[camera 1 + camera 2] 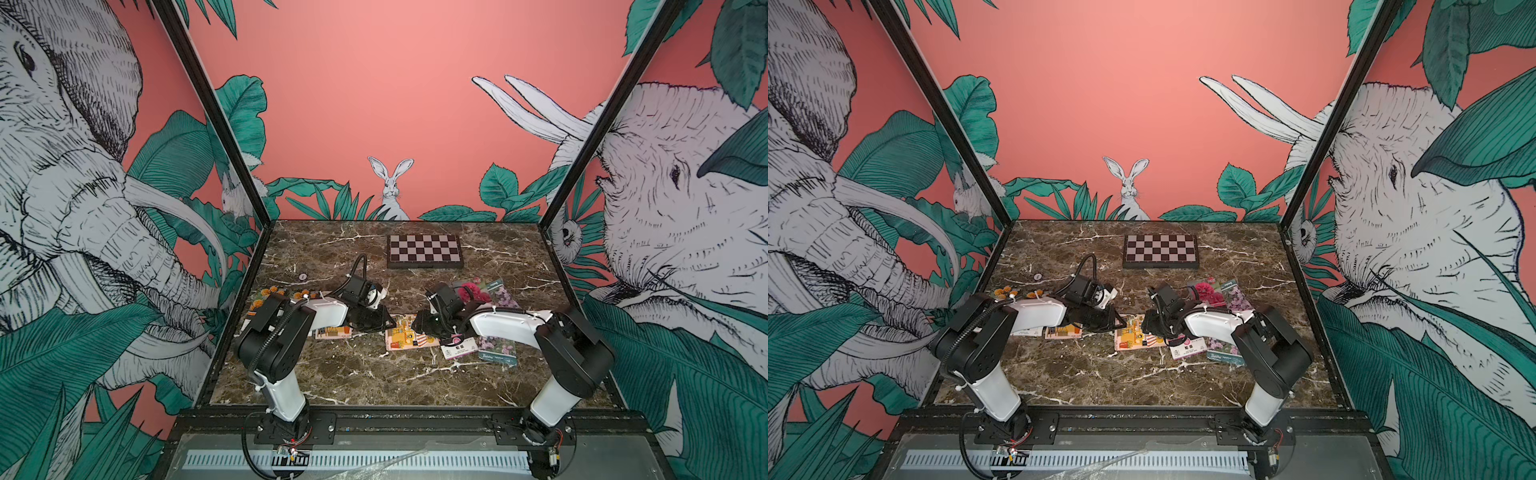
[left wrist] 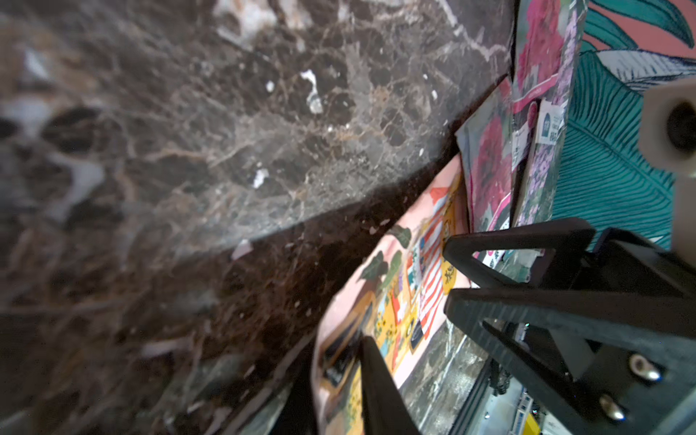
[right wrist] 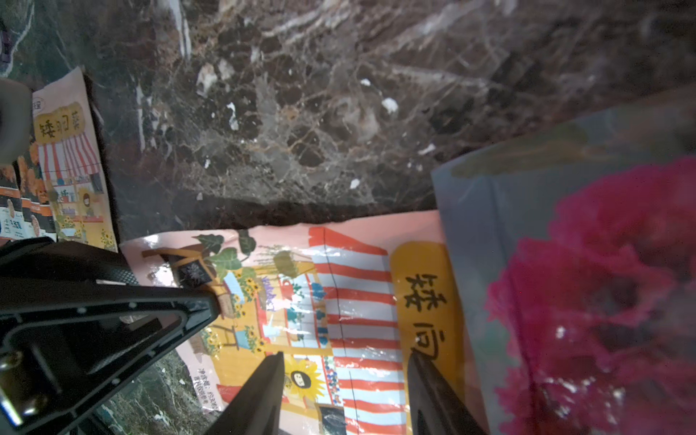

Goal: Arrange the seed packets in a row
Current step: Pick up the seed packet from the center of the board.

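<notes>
Shop packet: a flat, glossy rectangle with a pink rim and a striped-awning drawing. It lies near the middle of the table, one edge slightly crinkled.
Left gripper: black triangular fingers stand close together at that packet's 9 o'clock edge. Whether they pinch it cannot be told.
Right gripper: released. Two slim black fingers are set apart over the packet's 3 o'clock half, with shiny print showing between them.
Second shop packet: same print, at 9 o'clock of the first and partly under the left arm.
Marigold packets: orange blooms at the table's 9 o'clock edge, mostly hidden by the arm.
Magenta packets: one lies at 2 o'clock of the first packet. One with a white label lies just beside it at 4 o'clock.
Lilac packets: one and another, each just at 3 o'clock of a magenta one.
Table: dark brown, marble-patterned, with white veins.
Board: flat and chequered in a black frame, at 12 o'clock and well apart from the packets.
</notes>
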Robot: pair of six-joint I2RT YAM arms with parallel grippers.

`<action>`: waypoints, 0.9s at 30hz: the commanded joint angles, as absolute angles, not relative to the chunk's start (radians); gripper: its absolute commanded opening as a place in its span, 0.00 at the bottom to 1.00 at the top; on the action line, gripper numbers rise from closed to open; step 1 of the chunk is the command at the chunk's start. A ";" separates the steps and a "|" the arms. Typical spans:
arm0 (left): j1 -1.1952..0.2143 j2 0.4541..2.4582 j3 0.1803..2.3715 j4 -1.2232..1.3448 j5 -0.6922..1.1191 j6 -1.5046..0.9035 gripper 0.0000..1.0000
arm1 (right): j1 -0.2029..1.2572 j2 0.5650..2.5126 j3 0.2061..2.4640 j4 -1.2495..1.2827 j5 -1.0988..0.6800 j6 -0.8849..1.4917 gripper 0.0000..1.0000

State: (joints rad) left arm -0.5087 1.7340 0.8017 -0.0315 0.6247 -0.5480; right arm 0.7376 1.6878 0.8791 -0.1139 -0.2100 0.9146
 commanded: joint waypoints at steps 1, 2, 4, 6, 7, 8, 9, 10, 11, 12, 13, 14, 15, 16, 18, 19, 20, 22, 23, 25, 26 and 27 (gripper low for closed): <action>-0.509 1.691 0.794 -0.050 0.572 -0.510 0.12 | 0.740 1.699 0.838 -0.103 -0.198 0.952 0.56; -0.509 1.674 0.797 -0.060 0.555 -0.501 0.10 | 0.740 1.690 0.832 -0.080 -0.197 0.956 0.56; -0.508 1.639 0.803 -0.087 0.515 -0.485 0.06 | 0.741 1.670 0.816 -0.029 -0.188 0.968 0.57; -0.501 1.597 0.805 -0.118 0.467 -0.470 0.03 | 0.741 1.649 0.799 0.037 -0.175 0.986 0.58; -0.497 1.577 0.805 -0.131 0.447 -0.466 0.01 | 0.739 1.641 0.791 0.071 -0.172 0.994 0.58; -0.491 1.554 0.805 -0.141 0.429 -0.465 0.00 | 0.739 1.633 0.783 0.113 -0.171 1.004 0.60; -0.486 1.528 0.801 -0.148 0.409 -0.464 0.00 | 0.739 1.626 0.774 0.163 -0.171 1.015 0.61; -0.481 1.506 0.802 -0.155 0.392 -0.463 0.00 | 0.739 1.622 0.766 0.212 -0.169 1.027 0.63; -0.474 1.477 0.801 -0.164 0.376 -0.466 0.00 | 0.737 1.617 0.756 0.267 -0.170 1.041 0.65; -0.467 1.449 0.804 -0.163 0.365 -0.472 0.00 | 0.736 1.614 0.748 0.322 -0.168 1.060 0.67; -0.460 1.423 0.805 -0.157 0.353 -0.479 0.00 | 0.733 1.615 0.740 0.370 -0.170 1.078 0.69; -0.454 1.394 0.809 -0.142 0.341 -0.493 0.00 | 0.730 1.614 0.731 0.433 -0.172 1.102 0.71; -0.448 1.370 0.813 -0.119 0.333 -0.512 0.00 | 0.727 1.617 0.723 0.502 -0.175 1.124 0.73; -0.443 1.353 0.822 -0.095 0.331 -0.531 0.00 | 0.726 1.620 0.717 0.557 -0.178 1.146 0.75; -0.436 1.326 0.848 -0.047 0.329 -0.581 0.00 | 0.721 1.632 0.718 0.662 -0.181 1.197 0.78; -0.436 1.319 0.859 -0.026 0.324 -0.604 0.00 | 0.720 1.639 0.721 0.720 -0.182 1.217 0.79; -0.435 1.315 0.871 0.000 0.321 -0.631 0.00 | 0.717 1.646 0.724 0.769 -0.188 1.236 0.80; -0.436 1.306 0.886 0.068 0.313 -0.696 0.00 | 0.715 1.670 0.742 0.863 -0.196 1.290 0.81; -0.436 1.304 0.887 0.104 0.308 -0.731 0.00 | 0.713 1.681 0.755 0.893 -0.201 1.312 0.81; -0.436 1.303 0.891 0.180 0.300 -0.789 0.00 | 0.709 1.705 0.781 0.950 -0.214 1.362 0.81; -0.435 1.301 0.896 0.194 0.291 -0.818 0.00 | 0.708 1.718 0.795 0.978 -0.214 1.389 0.81; -0.435 1.299 0.903 0.216 0.288 -0.847 0.00 | 0.708 1.730 0.809 1.000 -0.211 1.415 0.81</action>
State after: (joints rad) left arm -0.4385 1.3254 0.8715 0.0925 0.3206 -0.7177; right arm 0.7132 1.7000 0.7731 0.8043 -0.2253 1.2072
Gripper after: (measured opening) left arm 0.041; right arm 0.812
